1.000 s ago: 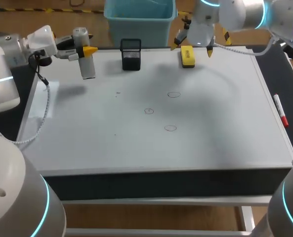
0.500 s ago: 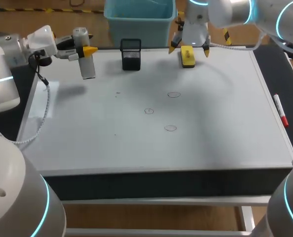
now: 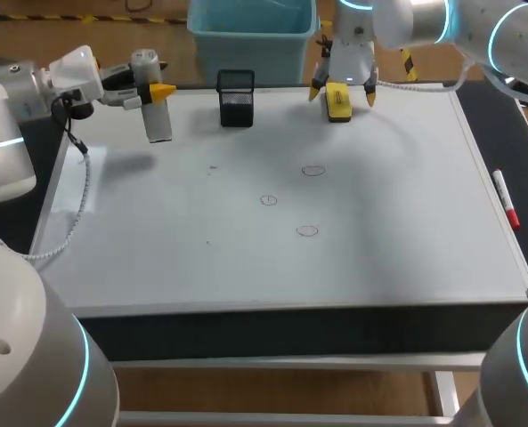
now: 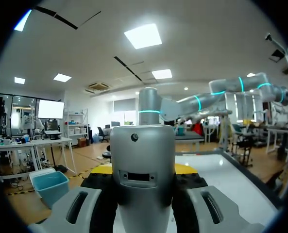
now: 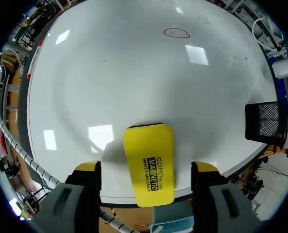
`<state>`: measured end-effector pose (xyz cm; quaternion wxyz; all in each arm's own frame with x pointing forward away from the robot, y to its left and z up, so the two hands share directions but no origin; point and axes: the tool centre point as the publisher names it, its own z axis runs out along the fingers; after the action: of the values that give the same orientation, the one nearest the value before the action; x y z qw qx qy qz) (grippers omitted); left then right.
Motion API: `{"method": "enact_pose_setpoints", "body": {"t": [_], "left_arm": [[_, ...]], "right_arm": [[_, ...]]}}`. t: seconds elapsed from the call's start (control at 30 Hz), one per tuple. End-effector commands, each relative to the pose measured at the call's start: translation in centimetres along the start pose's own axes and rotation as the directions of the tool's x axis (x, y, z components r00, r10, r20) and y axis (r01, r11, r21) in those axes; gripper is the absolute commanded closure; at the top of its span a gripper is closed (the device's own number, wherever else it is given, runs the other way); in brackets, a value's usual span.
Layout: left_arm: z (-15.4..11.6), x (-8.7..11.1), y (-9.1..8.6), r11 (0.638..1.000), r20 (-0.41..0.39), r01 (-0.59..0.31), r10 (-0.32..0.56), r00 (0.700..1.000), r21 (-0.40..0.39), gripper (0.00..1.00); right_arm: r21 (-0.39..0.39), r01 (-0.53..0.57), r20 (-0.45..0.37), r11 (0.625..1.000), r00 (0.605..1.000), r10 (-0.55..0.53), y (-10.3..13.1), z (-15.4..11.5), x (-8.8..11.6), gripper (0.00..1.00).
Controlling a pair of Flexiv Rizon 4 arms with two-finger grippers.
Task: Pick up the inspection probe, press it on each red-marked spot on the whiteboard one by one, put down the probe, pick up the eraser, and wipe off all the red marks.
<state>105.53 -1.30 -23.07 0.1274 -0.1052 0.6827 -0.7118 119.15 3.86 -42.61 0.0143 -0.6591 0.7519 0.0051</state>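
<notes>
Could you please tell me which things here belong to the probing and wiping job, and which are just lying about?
Job: inspection probe in the left gripper; yellow eraser between the open fingers of the right gripper; three red marks; whiteboard.
Lying about: black mesh holder; red marker.

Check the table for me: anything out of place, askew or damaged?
Nothing spilled or damaged. One oddity: the probe is not put down; the left gripper holds it above the far left corner of the whiteboard, while the open right gripper straddles the eraser.
</notes>
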Motion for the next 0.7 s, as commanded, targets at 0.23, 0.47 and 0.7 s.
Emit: {"method": "enact_pose_setpoints", "body": {"t": [0.23, 0.47, 0.7], "left_arm": [[0.0, 0.0, 0.0, 1.0, 0.0, -0.001, 0.001, 1.0, 0.001, 1.0], [0.0, 0.0, 0.0, 1.0, 0.0, -0.001, 0.001, 1.0, 0.001, 1.0], [0.0, 0.0, 0.0, 1.0, 0.0, -0.001, 0.001, 1.0, 0.001, 1.0]], "right_arm": [[0.002, -0.004, -0.011, 1.0, 1.0, 0.004, 0.1, -0.3, 0.1, 1.0], [0.039, -0.062, -0.005, 0.997, 0.998, 0.063, 1.3, -2.0, 0.8, 1.0], [0.065, -0.152, 0.025, 0.986, 0.988, 0.151, 2.8, -4.0, 2.9, 1.0]]}}
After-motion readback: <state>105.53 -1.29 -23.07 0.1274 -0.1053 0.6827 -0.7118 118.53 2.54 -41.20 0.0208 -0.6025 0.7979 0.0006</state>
